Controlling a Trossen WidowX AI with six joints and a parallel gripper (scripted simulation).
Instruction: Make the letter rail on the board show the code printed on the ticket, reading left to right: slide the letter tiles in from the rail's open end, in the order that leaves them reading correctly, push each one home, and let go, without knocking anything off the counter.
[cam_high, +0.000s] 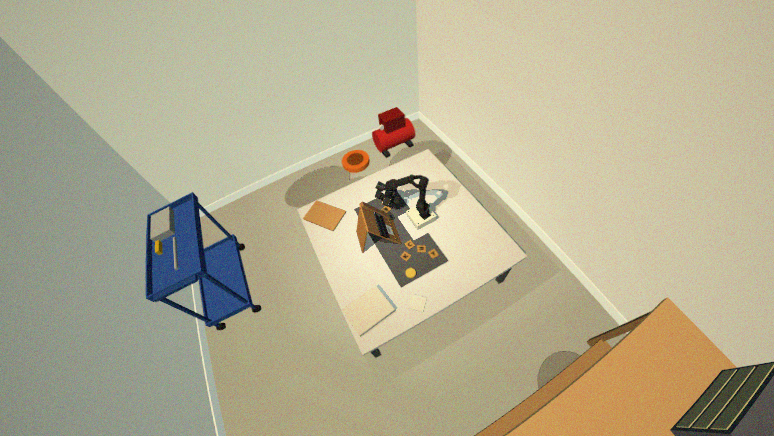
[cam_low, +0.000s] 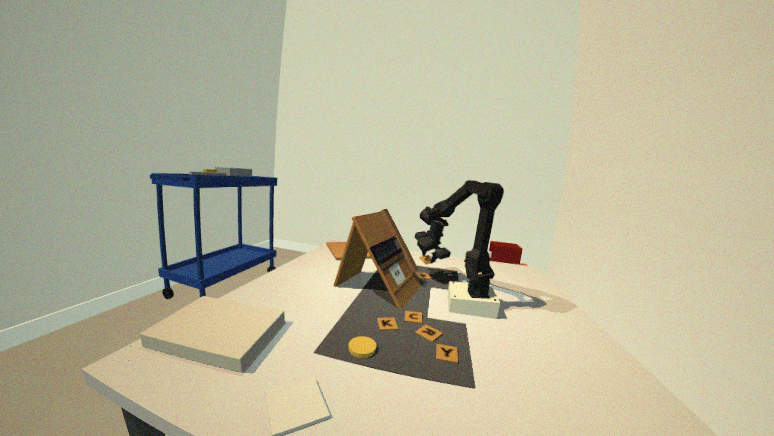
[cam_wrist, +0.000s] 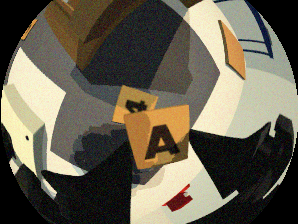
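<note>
The claw (cam_high: 391, 215) (cam_low: 428, 258) (cam_wrist: 160, 140) grips the A tile (cam_low: 425, 259) (cam_wrist: 176, 121) above the mat, apart from the board (cam_high: 361, 219) (cam_low: 374, 229) (cam_wrist: 62, 25). Insertion remains undone for this tile; the rail's contents cannot be confirmed.

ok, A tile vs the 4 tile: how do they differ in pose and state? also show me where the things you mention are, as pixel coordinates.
The A tile (cam_wrist: 175, 120) is held in the gripper (cam_low: 427, 258) (cam_wrist: 160, 140); the 4 tile (cam_wrist: 131, 96) is not gripped. The A tile is lifted off the counter, while the 4 tile lies on the dark mat (cam_high: 422, 265) (cam_low: 406, 362) (cam_wrist: 205, 65). Both are orange-tan with a dark character.
</note>
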